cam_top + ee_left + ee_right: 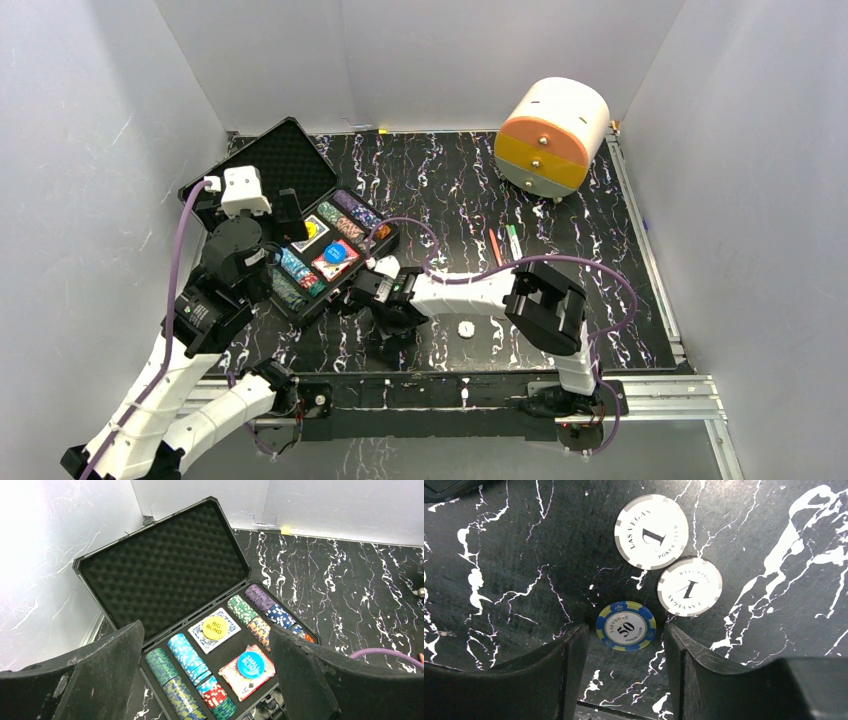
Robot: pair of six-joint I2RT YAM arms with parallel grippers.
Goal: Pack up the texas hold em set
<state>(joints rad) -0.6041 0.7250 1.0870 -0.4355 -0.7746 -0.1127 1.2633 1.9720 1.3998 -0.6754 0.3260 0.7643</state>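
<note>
The black case [262, 163] lies open at the back left, foam lid up, also in the left wrist view [165, 565]. Rows of chips [187, 657] fill its slots. A yellow Big Blind button [215, 627] lies on a blue-backed deck; a blue Small Blind button [251, 664] lies on a red-backed deck [235, 680]. My left gripper [206, 632] hangs open and empty above the case. My right gripper [625, 634] is open and low over the table, its fingers either side of a blue-and-yellow 50 chip [626, 626]. Two white chips [651, 531] [689, 586] lie just beyond it.
A big orange-and-white cylinder [553, 135] stands at the back right. Thin red and green pens [505, 243] lie mid-table. One white chip [465, 328] lies right of my right gripper [385, 335]. White walls close in left, back and right.
</note>
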